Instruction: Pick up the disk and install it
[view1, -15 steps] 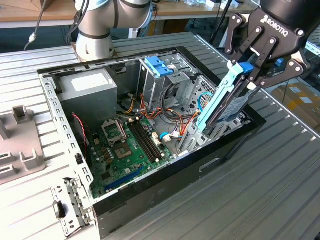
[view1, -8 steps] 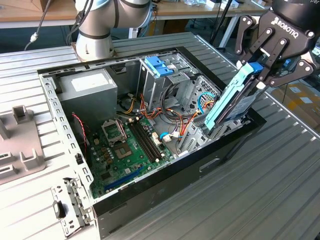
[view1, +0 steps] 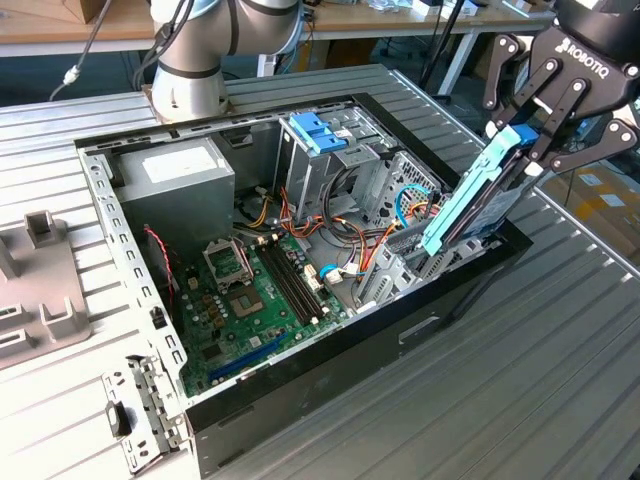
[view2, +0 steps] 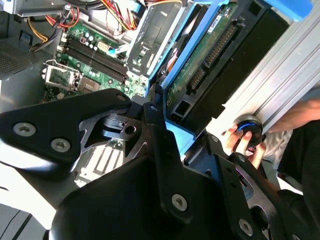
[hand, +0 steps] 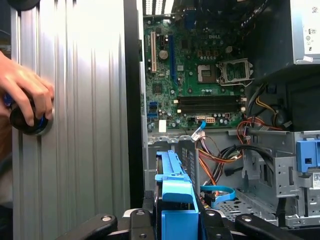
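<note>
The disk (view1: 470, 205), a dark flat drive in bright blue side rails, hangs tilted at the exterior view's right. Its lower end dips into the open computer case (view1: 330, 350) by the metal bay at the case's near right corner. My gripper (view1: 525, 150) is shut on the disk's upper end, one black finger on each side. In the second wrist view the disk (view2: 210, 55) shows its green circuit board underside beyond the gripper (view2: 167, 125). In the first wrist view the blue end tab of the disk (hand: 175, 192) sits in the gripper (hand: 175, 222).
Inside the case lie the green motherboard (view1: 250, 290), a grey power supply (view1: 180, 185), loose cables and a tall drive cage with a light blue latch (view1: 315, 130). A person's hand (hand: 25, 95) grips a round black knob on the ribbed table. Grey fixtures (view1: 40, 300) sit at the exterior view's left.
</note>
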